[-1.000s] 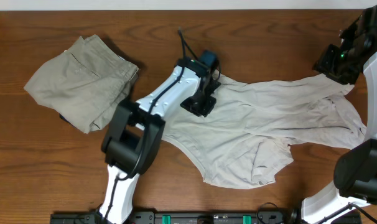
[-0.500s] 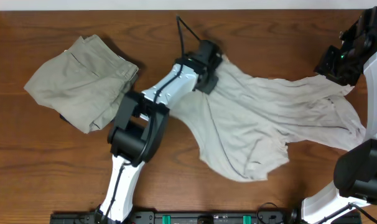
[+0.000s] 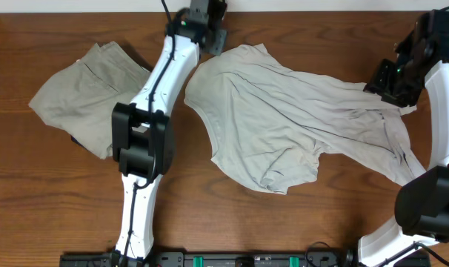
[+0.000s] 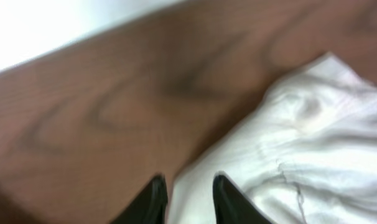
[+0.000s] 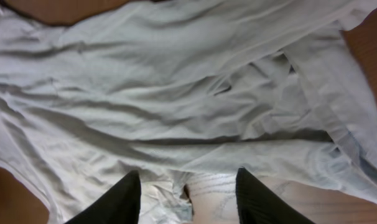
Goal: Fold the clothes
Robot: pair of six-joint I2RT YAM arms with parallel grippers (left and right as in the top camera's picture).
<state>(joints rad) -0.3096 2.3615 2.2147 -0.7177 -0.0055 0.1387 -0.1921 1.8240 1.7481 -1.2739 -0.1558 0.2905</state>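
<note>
1. A wrinkly pale off-white T-shirt (image 3: 284, 119) is lying spread centre-right on the brown wooden table (image 3: 61, 193).
2. Left gripper (image 4: 188, 182) is showing its jaws slightly parted.
3. Right gripper (image 5: 185, 177) is hovering above the shirt with its jaws part open; they are empty.

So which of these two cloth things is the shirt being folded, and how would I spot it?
On the brown wooden table, look to the middle and right. The T-shirt is the big, thin, off-white cloth lying spread and wrinkled there; the trousers at the left are darker khaki, smaller and bundled thick.
</note>
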